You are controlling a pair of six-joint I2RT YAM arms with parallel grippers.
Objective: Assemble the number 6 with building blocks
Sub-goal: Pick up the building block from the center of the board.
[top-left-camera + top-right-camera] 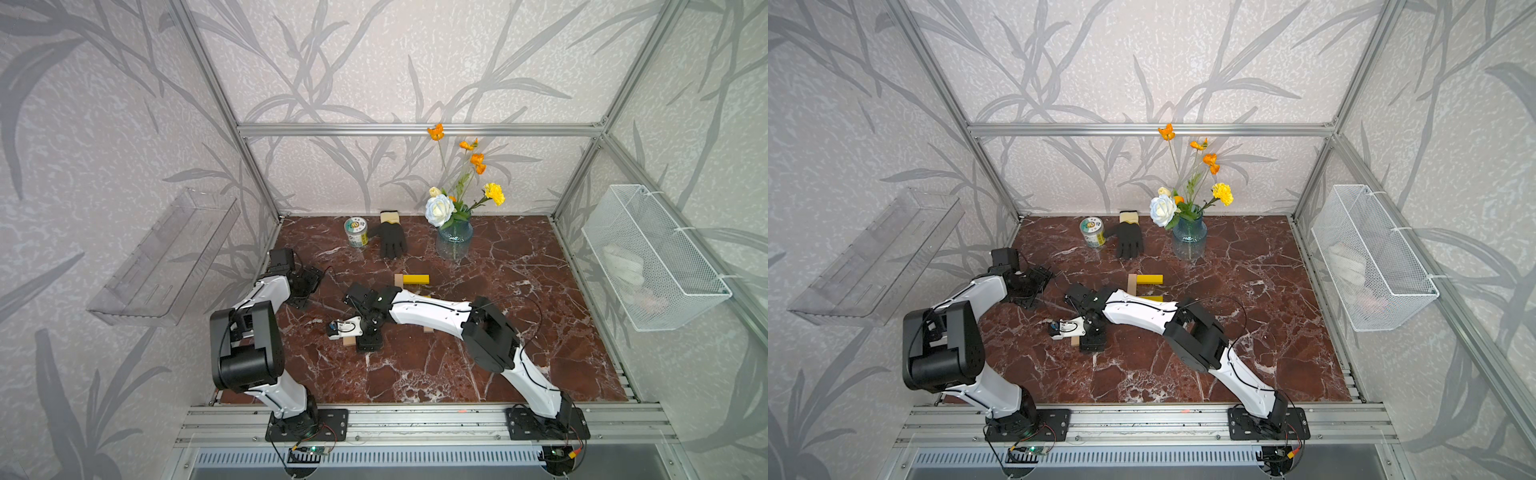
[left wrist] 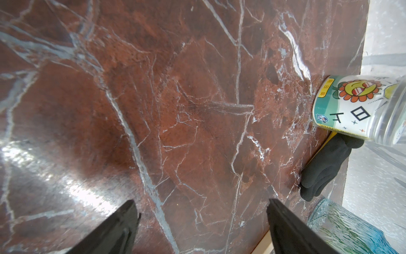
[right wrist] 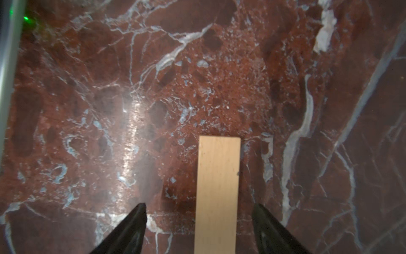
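looks like the pick-up step on one of the loose blocks. got the right gripper [image 3: 198, 207] hanging low over a pale tan wooden bar [image 3: 217, 187] lying flat on the red-brown marble desk [image 1: 457, 374], at roughly 8 o'clock from desk centre in both top views, with jaws spread fairly wide on either side of the bar's long edges. bit of desk showing on both sides, so not gripping anything yet. a little off-centre too, closer to one finger than the other.

as for the number 6 [image 1: 1149, 279], only seeing the start of it near desk centre, about 1 o'clock from the right gripper: a bright yellow flat bar [image 1: 415, 279] lying crosswise, plus another tan bar [image 1: 399, 279] touching its 9 o'clock end. also spotting a second yellow bar [image 1: 1154, 298] and a third tan bar [image 1: 428, 330] peeking out from under the right arm, can't tell the layout there.

got the left gripper [image 2: 202, 203] wide apart and empty over bare desk around 9 o'clock, well apart from the blocks.

next up, probably: pinch the bar across its narrow width, lift straight, carry toward 1 o'clock, lay it flush against an open end of the figure. calls for centring first, otherwise risks twisting the bar on the squeeze. also worth not nudging the bars already laid.
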